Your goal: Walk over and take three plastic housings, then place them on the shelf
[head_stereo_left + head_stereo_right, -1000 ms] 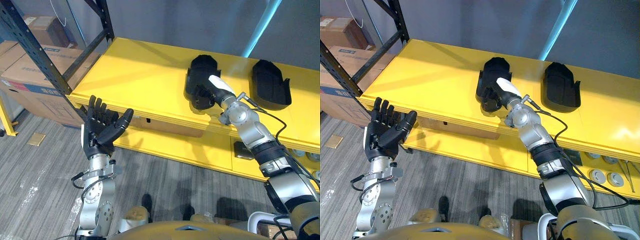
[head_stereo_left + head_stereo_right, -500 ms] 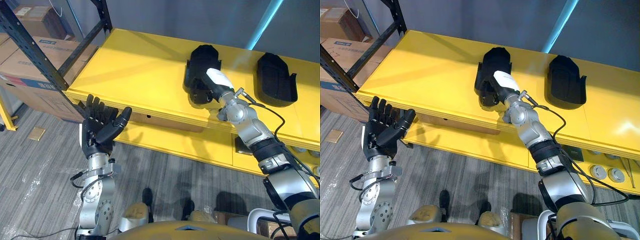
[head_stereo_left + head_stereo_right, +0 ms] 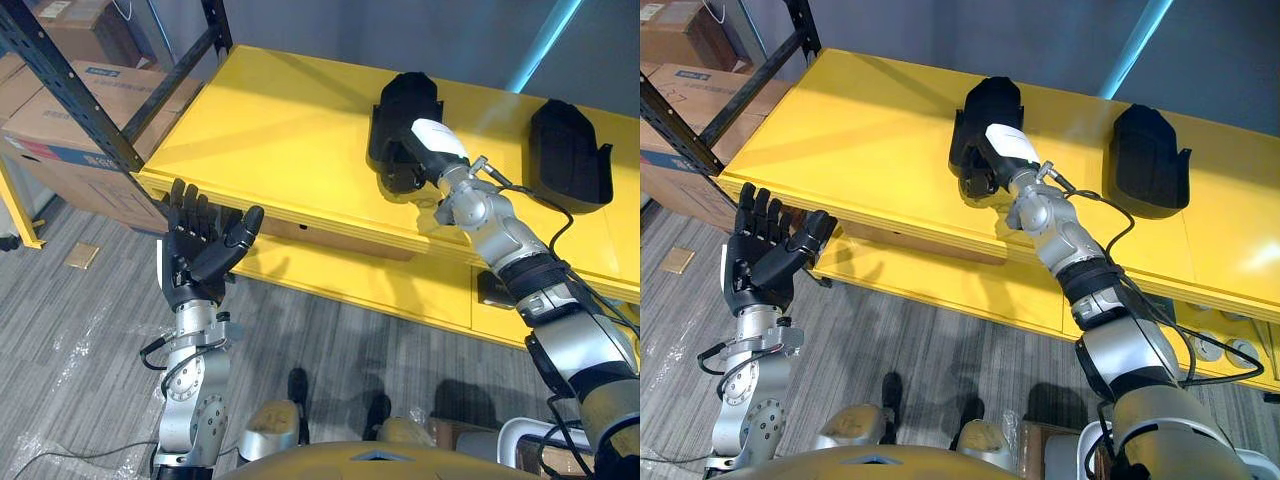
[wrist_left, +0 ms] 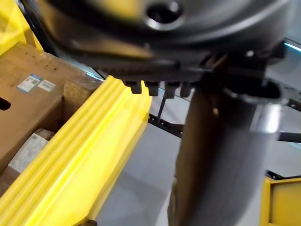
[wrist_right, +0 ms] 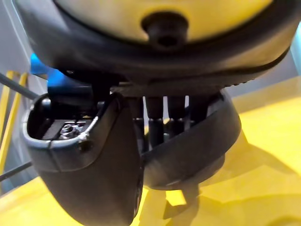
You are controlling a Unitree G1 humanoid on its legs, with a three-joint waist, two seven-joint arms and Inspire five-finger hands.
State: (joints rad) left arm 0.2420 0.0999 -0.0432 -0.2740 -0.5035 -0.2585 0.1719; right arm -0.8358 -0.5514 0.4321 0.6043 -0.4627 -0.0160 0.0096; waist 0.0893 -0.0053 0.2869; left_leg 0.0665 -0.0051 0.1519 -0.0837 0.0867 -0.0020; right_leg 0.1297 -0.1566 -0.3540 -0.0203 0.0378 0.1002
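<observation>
Two black plastic housings lie on the yellow shelf [image 3: 280, 140]. My right hand [image 3: 432, 142] reaches over the shelf's front edge onto the left housing [image 3: 405, 100]. In the right wrist view the fingers [image 5: 160, 117] curl inside that housing's rim [image 5: 202, 141] and the thumb [image 5: 94, 179] presses on its outside. The second housing [image 3: 568, 150] rests apart at the far right. Below the shelf's front edge, at the lower left, my left hand [image 3: 195, 255] is raised, open and holding nothing.
A black rack upright [image 3: 70, 90] and cardboard boxes [image 3: 50, 120] stand at the left. A lower yellow shelf [image 3: 400, 290] runs beneath the top one. The left part of the top shelf is bare. Grey floor lies below.
The camera has shifted a little. My right hand has shifted the left housing a little to the left and back on the shelf. The left hand keeps its raised, open pose.
</observation>
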